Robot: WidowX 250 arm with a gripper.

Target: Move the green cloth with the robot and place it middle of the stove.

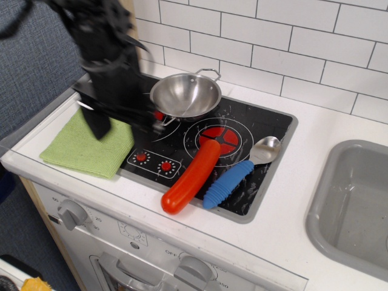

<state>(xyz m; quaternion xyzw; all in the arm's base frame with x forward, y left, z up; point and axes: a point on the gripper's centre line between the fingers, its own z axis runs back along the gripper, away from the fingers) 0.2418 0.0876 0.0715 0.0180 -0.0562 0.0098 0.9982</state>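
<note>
Green cloth (85,148) lies flat on the white counter (285,206) at the stove's (267,130) left edge, one corner overlapping the grey rim. Gripper (100,124) sits directly above the cloth's far half, covering part of it; motion blur, cannot tell whether the fingers are spread or closed. Cloth: lime green, folded square, fine weave. On the stove: red sausage (191,176), blue-handled spoon (242,170), then the steel pan (186,95) behind.
</note>
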